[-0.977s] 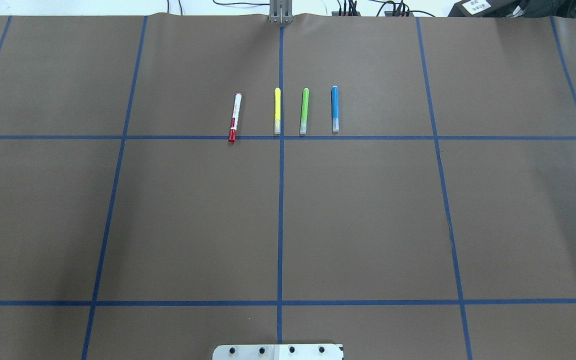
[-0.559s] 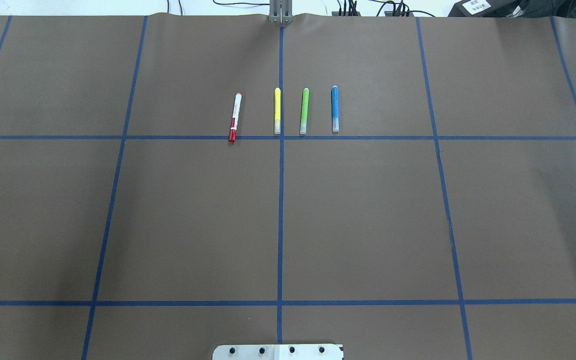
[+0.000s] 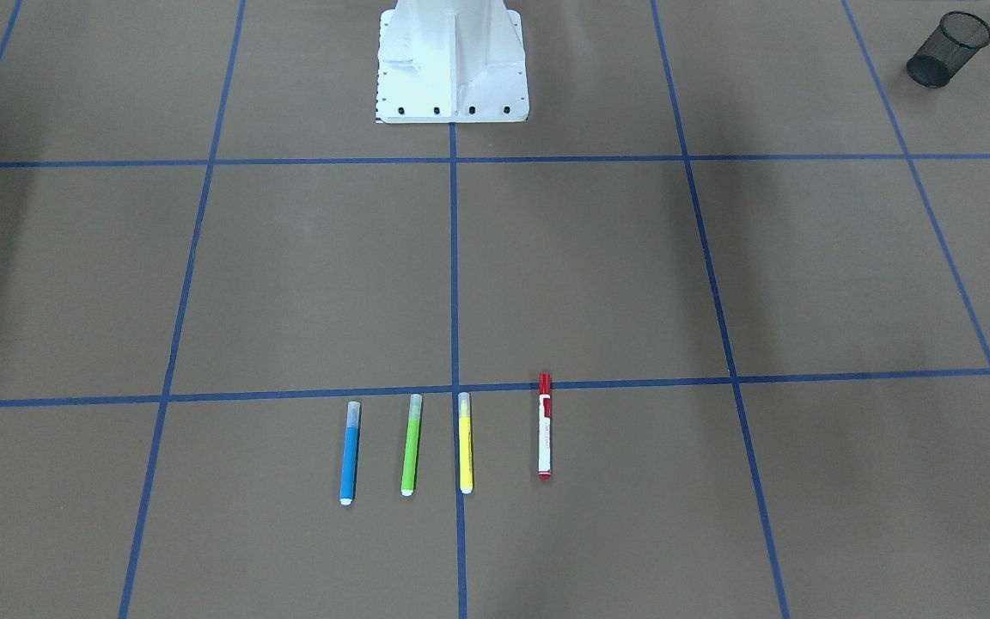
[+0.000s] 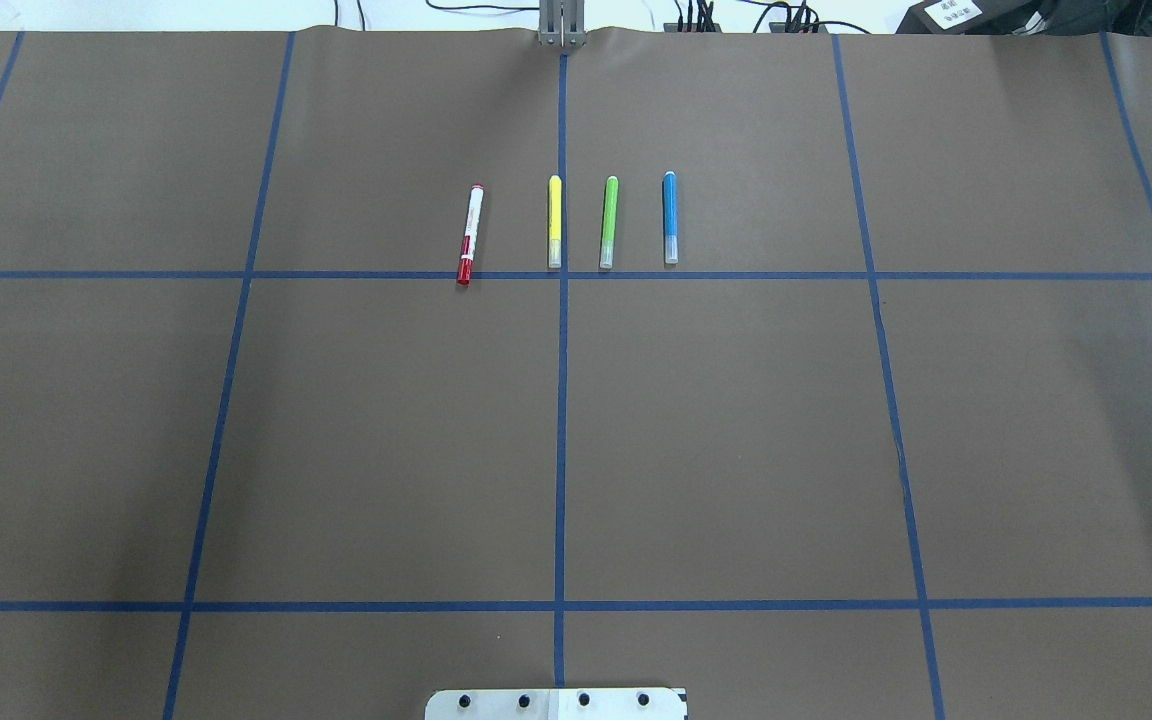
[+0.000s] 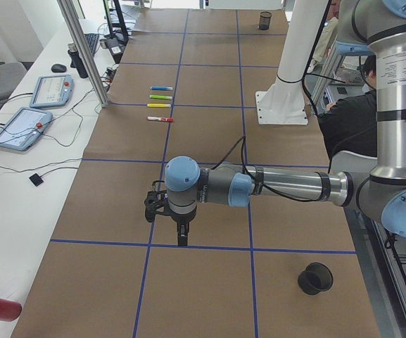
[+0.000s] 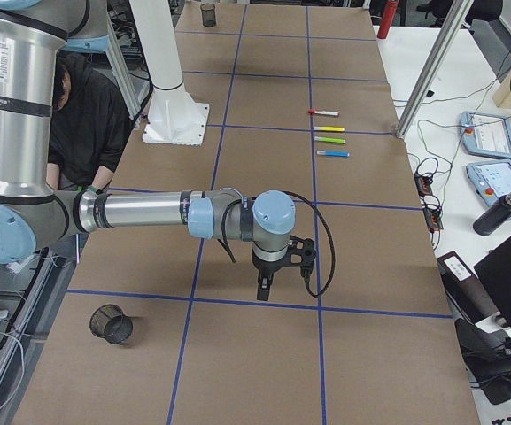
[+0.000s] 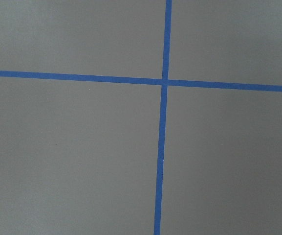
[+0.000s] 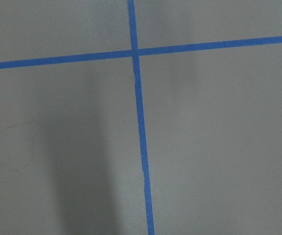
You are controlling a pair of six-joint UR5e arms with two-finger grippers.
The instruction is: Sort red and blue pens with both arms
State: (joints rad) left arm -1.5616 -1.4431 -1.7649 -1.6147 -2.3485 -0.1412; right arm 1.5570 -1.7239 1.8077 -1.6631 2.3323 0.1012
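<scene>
The red pen (image 4: 470, 234), white-barrelled with a red cap, lies at the left end of a row on the far side of the table; it also shows in the front view (image 3: 545, 425). The blue pen (image 4: 670, 217) lies at the row's right end, or its left end seen from the front. Both arms are outside the overhead view. In the left side view my left gripper (image 5: 181, 236) hangs above the table's left end, far from the pens. My right gripper (image 6: 264, 290) hangs likewise over the right end. I cannot tell whether either is open or shut.
A yellow marker (image 4: 554, 221) and a green marker (image 4: 609, 221) lie between the two pens. A black mesh cup (image 5: 315, 279) stands near the left arm's base side, another (image 6: 111, 324) near the right arm. The white robot pedestal (image 3: 452, 60) stands at mid-table. A person sits behind the robot.
</scene>
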